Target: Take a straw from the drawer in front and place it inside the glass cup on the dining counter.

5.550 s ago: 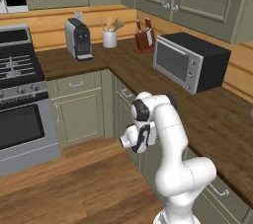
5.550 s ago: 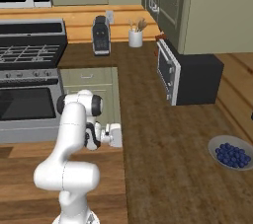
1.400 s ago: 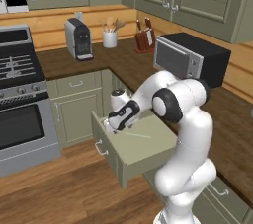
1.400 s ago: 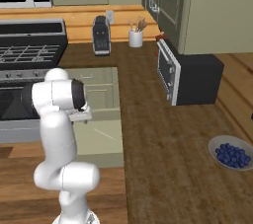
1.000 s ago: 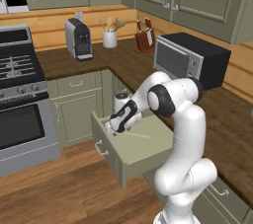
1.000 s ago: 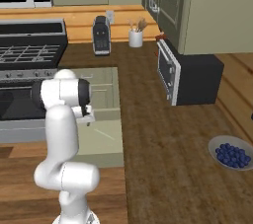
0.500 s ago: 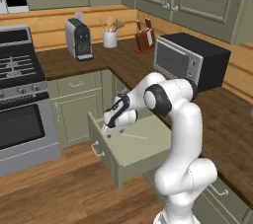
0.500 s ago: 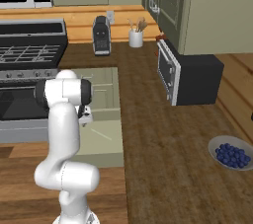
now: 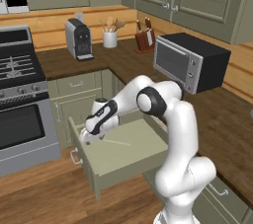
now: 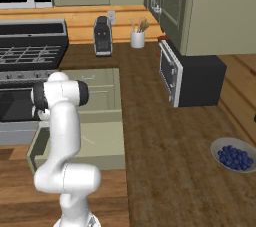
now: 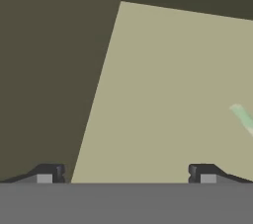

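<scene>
the fingers [image 11: 126,172] stand wide apart and empty, low over the floor of the pulled-out drawer [image 9: 140,155] near its back left corner, while the straw [image 9: 116,142] lies flat just beside them, what seems its pale end off to one side, so centre over it before closing.

drawer [image 9: 129,153] pulled out from the cabinets under the tabletop [image 9: 225,127], open over the floor. straw [image 9: 116,142] lies flat inside on the drawer bottom, near the back-left part. claw [image 9: 87,137] is down in the drawer at its left wall, just beside the straw's end, jaws wide, nothing between them. stove [image 9: 20,99] left of the drawer. microwave [image 9: 190,61] on tabletop behind-right; coffee machine [image 9: 78,39] at back.
</scene>
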Controlling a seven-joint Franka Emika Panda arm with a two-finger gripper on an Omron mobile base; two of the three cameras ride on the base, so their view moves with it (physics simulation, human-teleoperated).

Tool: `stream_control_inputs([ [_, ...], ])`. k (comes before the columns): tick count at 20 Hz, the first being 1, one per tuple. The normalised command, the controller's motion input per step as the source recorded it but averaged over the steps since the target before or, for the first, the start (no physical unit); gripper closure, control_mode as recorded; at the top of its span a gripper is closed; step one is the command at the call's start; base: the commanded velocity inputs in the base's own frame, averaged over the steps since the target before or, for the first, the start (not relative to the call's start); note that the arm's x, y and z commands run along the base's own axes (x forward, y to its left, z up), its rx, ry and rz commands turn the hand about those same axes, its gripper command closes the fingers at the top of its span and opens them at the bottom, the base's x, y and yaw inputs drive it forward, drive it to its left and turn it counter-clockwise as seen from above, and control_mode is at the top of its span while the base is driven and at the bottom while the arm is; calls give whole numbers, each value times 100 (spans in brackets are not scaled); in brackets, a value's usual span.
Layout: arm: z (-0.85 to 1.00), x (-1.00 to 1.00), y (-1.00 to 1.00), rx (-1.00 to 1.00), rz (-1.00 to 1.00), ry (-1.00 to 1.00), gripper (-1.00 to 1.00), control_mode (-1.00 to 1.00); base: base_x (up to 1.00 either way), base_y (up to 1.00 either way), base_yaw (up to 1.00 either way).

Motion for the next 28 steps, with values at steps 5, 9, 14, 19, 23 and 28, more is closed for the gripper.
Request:
stream_control_inputs([
  [5,25,-19,35,-1,-2,0,-100,-100,0,0,0],
  [9,41,0,-67,-5,-5,0,-100,-100,0,0,0],
  [14,12,0,-89,-3,-1,0,-100,-100,0,0,0],
  [19,-24,0,-49,0,3,0,-100,-100,0,0,0],
  [23,-41,8,-17,-1,11,0,-100,-100,0,0,0],
  [28,-38,21,-7,-2,12,0,-100,-100,0,0,0],
])
